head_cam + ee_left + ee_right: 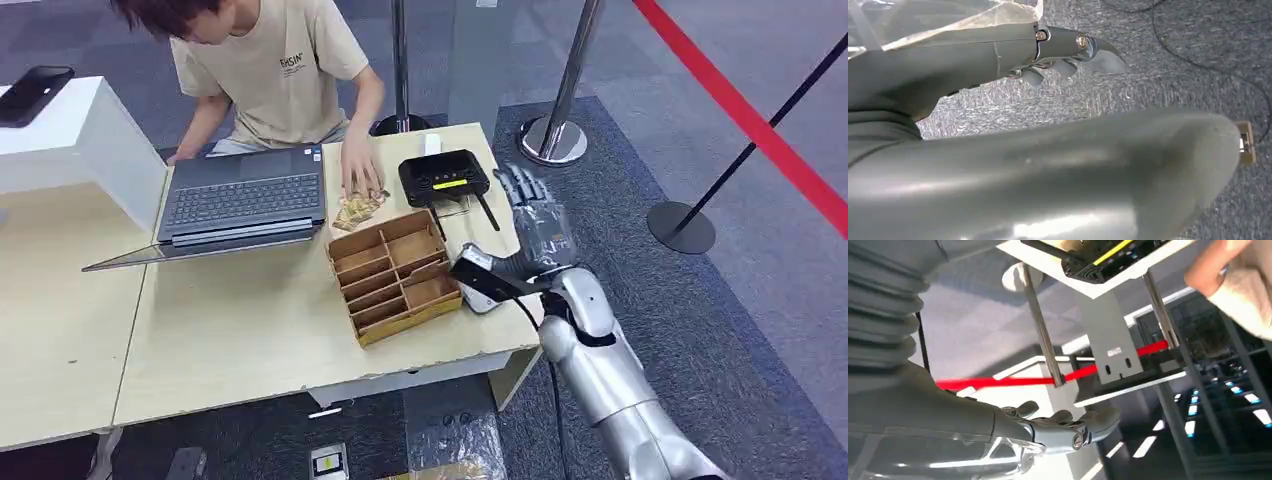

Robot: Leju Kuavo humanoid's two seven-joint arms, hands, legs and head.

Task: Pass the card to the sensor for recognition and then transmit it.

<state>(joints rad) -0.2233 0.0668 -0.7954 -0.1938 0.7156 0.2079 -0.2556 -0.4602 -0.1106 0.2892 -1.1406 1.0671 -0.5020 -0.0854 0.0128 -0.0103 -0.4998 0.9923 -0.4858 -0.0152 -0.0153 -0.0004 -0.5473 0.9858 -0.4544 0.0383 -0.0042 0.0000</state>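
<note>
My right arm (610, 385) came nearest in the head view, rising from the lower right of the frame. At its end my right hand (537, 225) stood right of centre, just off the right edge of the worktop (250, 330), fingers spread and upright, holding nothing. Left of it, at the frame's centre, sat the wooden divided tray (395, 275), its slots empty between thin wooden dividers. Above the tray lay the black sensor unit (445, 178) with its yellow strip, and a small loose heap of cards (357, 210) lay under a person's hand (360, 170). A laptop (240, 200) stood open at centre left.

In the left wrist view, my left hand (1068, 55) hung over grey carpet (1173, 65) in the upper middle of the frame, fingers loosely extended with nothing in them.

In the right wrist view, my right hand (1063, 427) lay at lower centre, fingers apart and empty. The sensor unit (1103, 257) showed at the top centre, a red barrier tape (1018, 381) crossed mid-frame, and a person's hand (1220, 267) was at the upper right.

I judged the task barely begun: no card was in either hand, so picking one, presenting it to the sensor and passing it on were all left.
</note>
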